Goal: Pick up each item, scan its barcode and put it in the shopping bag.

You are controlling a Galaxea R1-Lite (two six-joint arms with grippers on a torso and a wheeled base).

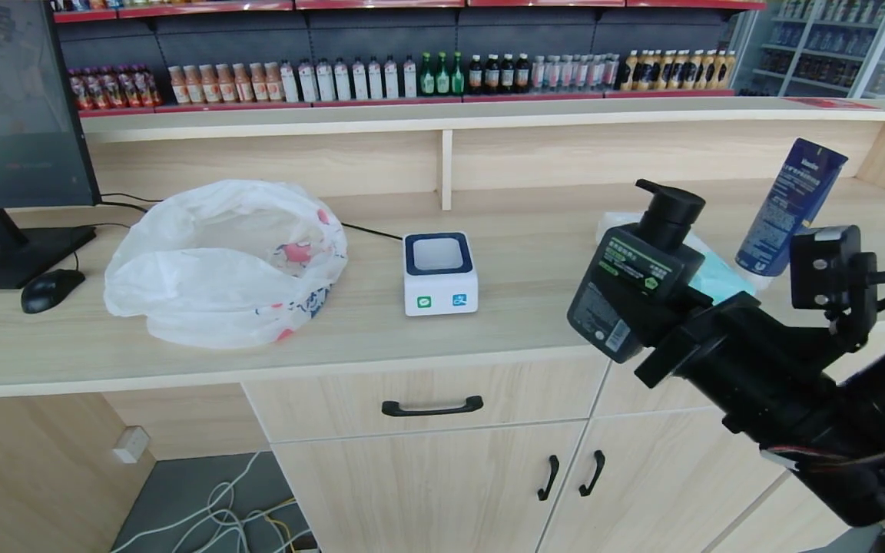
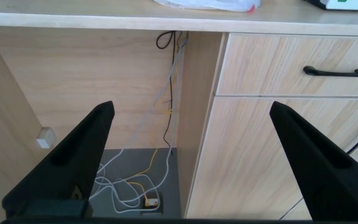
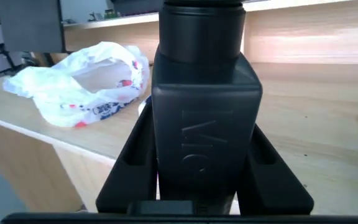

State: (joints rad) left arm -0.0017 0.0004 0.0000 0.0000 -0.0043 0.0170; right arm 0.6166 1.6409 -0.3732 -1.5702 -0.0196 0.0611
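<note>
Checkout counter (image 1: pixel 381 338), head view: right gripper (image 1: pixel 673 334) is clenched on a black pump bottle (image 1: pixel 631 280), one finger on each side of the body. The bottle is held tilted, off the counter, over its front edge. Pump head points up and toward the back shelf, and the label side w/ a small barcode sticker faces the head camera. It hangs to the robot's right of the white scanner (image 1: pixel 440 273), clearly apart from it.

The shopping bag (image 1: pixel 220 261), white plastic w/ red and blue print, sits open on the counter left of the scanner, near but not touching. A blue tube (image 1: pixel 792 207) stands on its cap end at the back right. A pale pack (image 1: pixel 723 278) lies just behind the bottle, partly hidden by it. Far left: monitor (image 1: pixel 12 115) and mouse (image 1: pixel 51 290).

Left gripper (image 2: pixel 191 168) hangs below counter level in front of the cabinet, jaws released and wide apart, nothing between them. Ahead of it are a drawer handle (image 2: pixel 339 72) and loose cables (image 2: pixel 135 186) on the floor.

Right wrist view: the bottle (image 3: pixel 204 124) sits square between the fingers (image 3: pixel 135 162), w/ the bag (image 3: pixel 86 81) beyond it on the counter.
</note>
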